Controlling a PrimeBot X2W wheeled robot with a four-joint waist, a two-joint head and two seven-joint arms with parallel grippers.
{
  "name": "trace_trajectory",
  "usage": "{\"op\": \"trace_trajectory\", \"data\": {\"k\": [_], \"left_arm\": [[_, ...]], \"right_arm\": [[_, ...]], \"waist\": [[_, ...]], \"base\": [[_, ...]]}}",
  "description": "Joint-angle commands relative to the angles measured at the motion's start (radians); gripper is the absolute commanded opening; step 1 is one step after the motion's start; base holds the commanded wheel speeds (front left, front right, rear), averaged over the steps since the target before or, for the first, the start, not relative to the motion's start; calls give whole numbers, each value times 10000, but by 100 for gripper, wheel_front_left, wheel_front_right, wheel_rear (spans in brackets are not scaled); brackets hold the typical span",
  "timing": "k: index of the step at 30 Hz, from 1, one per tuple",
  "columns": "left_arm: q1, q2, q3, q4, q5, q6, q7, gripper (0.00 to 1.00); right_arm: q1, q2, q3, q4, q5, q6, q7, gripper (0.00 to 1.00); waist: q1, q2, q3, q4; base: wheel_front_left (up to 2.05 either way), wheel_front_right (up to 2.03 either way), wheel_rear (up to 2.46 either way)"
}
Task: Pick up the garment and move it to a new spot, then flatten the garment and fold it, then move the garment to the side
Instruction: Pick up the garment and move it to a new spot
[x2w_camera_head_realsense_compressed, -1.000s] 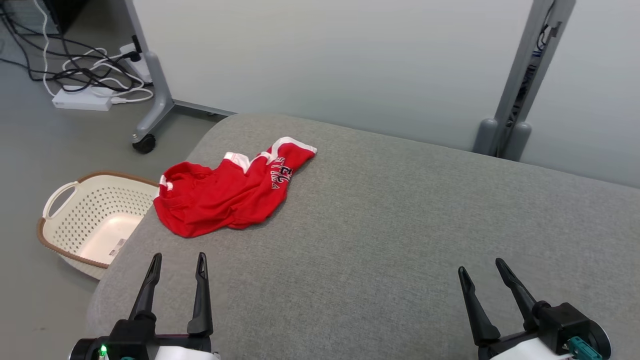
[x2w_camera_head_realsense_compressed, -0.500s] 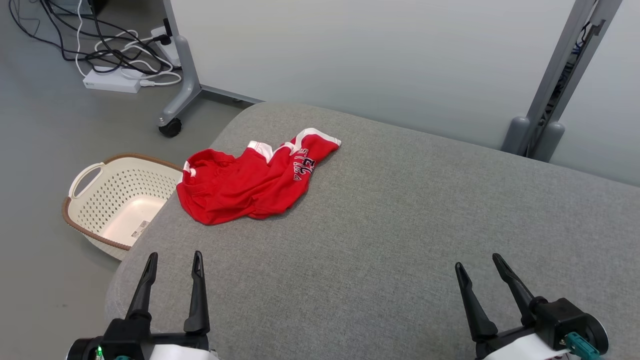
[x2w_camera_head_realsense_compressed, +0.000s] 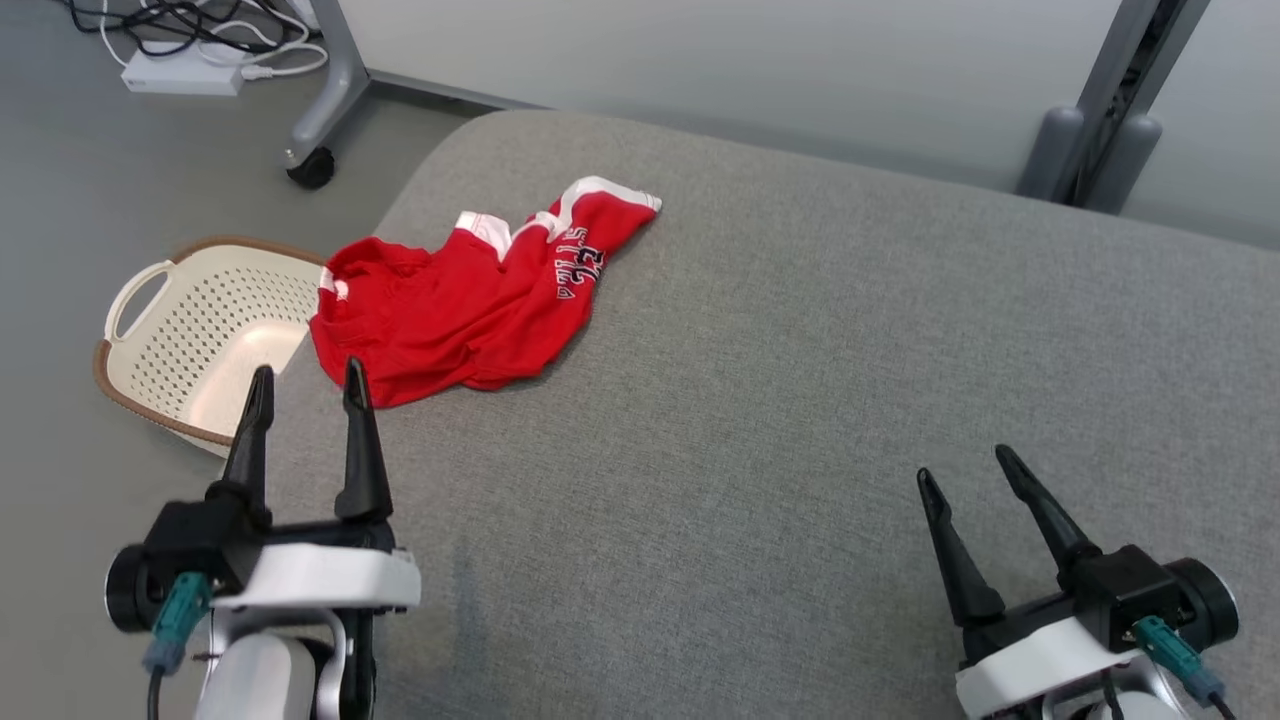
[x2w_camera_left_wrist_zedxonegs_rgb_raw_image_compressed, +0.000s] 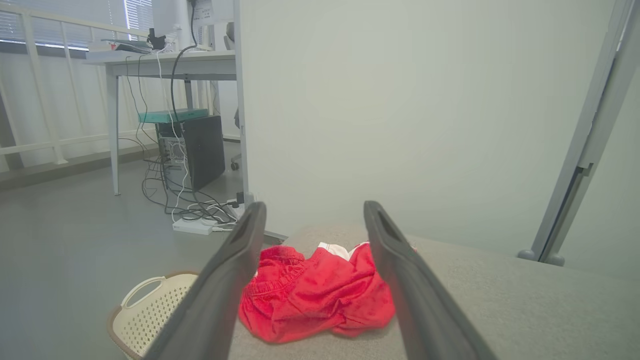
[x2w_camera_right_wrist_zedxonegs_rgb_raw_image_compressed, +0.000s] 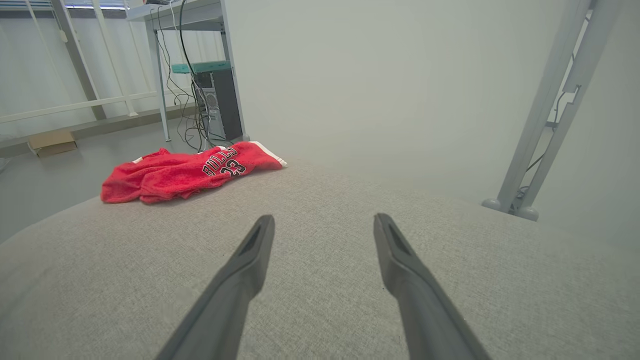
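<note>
Garment (x2w_camera_head_realsense_compressed: 470, 310) lay crumpled; judged soft, light, droopy. Best taken at the near bunched edge. Left gripper (x2w_camera_head_realsense_compressed: 307, 370) and right gripper (x2w_camera_head_realsense_compressed: 964, 463): fingers were spread, empty.

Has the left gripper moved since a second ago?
Yes. The left gripper advanced toward the red garment, tips now level with its near edge.
</note>
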Motion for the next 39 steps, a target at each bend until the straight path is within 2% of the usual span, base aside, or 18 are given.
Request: {"op": "trace_trajectory", "data": {"k": [1,3,4,8,12,14,17,23,27,36,39], "left_arm": [[-604,27,62,336,-156,-127,-38,100],[-1647,31,280,1197,-788,-312,-24,100],[-1647,31,280,1197,-788,-312,-24,100],[-3150,28,655,2631,-1414,-662,-26,100],[-4716,168,712,4470,-1687,-1040,174,100],[-5545,343,707,5262,-1633,-990,382,100],[-6554,506,707,6423,-1686,-894,969,100],[-8297,810,817,8722,-2251,-833,3393,100],[-8942,1000,1009,9801,-2525,-766,4154,100],[-9562,1459,1078,11243,-2951,-1408,5595,100],[-9499,1526,1062,11555,-2994,-1490,5938,100]], "right_arm": [[-230,-206,-60,-69,-101,-4,-52,100],[-526,-480,-102,-183,-157,-4,-52,100],[-526,-480,-102,-183,-157,-4,-52,100],[-977,-795,-139,-218,-209,-4,-52,100],[-1370,-1132,-118,-169,-84,-4,-52,100],[-1505,-1278,-97,-198,-20,-4,-52,100],[-1676,-1387,-105,-250,10,-4,-52,100],[-1906,-1291,-70,-322,-46,-4,-52,100],[-2071,-1230,19,-341,-55,-4,-52,100],[-2448,-1117,-35,-377,-8,-4,-33,100],[-2579,-1127,60,-351,42,-4,-27,100]], "waist": [[0,0,612,-182],[0,0,1162,-313],[0,0,1162,-313],[0,0,1800,-564],[0,0,2312,-794],[0,0,2517,-881],[0,0,2772,-1014],[0,0,3192,-1294],[0,0,3436,-1528],[0,0,3985,-2038],[0,0,4115,-2185]], "base": [[0,0,0],[0,0,0],[0,0,0],[0,0,0],[0,0,0],[0,0,0],[0,0,0],[0,0,0],[0,0,0],[0,0,0],[0,0,0]]}}
